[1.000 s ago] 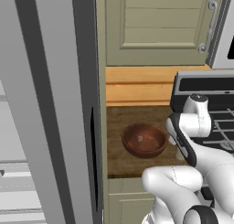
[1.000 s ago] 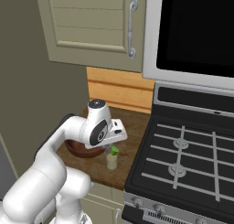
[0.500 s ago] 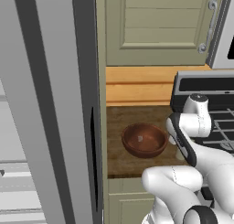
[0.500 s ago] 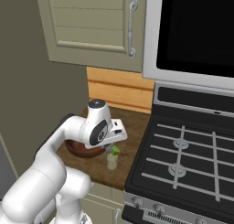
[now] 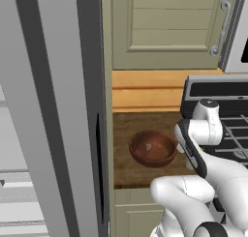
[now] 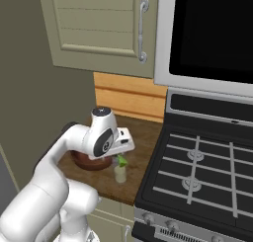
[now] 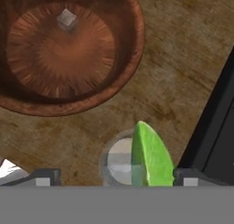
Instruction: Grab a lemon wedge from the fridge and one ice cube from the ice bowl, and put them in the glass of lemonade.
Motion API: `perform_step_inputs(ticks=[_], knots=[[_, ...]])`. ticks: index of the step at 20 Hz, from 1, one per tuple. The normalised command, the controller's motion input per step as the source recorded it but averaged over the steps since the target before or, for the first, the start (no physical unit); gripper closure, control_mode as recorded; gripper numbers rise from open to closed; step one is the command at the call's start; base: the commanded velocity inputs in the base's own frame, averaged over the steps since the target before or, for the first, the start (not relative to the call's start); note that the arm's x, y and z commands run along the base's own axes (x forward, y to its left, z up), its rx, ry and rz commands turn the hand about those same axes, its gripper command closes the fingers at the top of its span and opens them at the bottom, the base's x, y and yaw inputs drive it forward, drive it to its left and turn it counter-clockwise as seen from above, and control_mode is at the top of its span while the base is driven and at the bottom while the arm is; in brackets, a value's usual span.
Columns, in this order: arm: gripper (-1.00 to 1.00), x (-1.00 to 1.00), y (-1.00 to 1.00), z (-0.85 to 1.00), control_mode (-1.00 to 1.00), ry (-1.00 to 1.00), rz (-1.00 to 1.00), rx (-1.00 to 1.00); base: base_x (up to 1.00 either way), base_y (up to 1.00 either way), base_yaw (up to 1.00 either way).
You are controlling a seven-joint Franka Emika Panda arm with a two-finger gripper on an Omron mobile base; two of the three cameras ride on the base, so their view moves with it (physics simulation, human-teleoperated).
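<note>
On my left, the ice bowl [image 7: 68, 54] holds one small ice cube [image 7: 66, 18], likely slippery and best pinched on flat faces. Lower right, the lemon wedge [image 7: 151, 157] sits over the glass of lemonade [image 7: 116, 166]; light, soft. My gripper [image 6: 120, 158] hovers there; it is open and grips nothing.

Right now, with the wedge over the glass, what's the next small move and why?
Probably open the gripper and drop the lemon wedge. In the hand view it sits at the rim of the glass, overlapping its mouth. One ice cube is in the bowl beside it, so that grab would come next.
</note>
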Motion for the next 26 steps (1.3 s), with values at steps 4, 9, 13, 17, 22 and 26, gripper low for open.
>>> perform_step_inputs(ticks=[4, 9, 13, 17, 22, 26], knots=[[-1.00, -0.31, 0.40, -0.01, -1.00, -0.13, 0.00, 0.00, 0.00, 0.00, 0.00], [-1.00, -0.37, 0.00, 0.02, -1.00, -0.15, 0.00, 0.00, 0.00, 0.00, 0.00], [-1.00, -0.26, -0.02, 0.01, -1.00, -0.05, 0.00, 0.02, 0.00, 0.00, 0.00], [-1.00, -0.29, 0.00, 0.09, -1.00, -0.11, 0.00, 0.04, 0.00, 0.00, 0.00], [-1.00, -0.21, 0.00, 0.15, -1.00, -0.15, 0.00, 0.05, 0.00, 0.00, 0.00], [-1.00, 0.00, -0.14, 0.25, -1.00, -0.06, 0.00, 0.10, 0.00, 0.00, 0.00]])
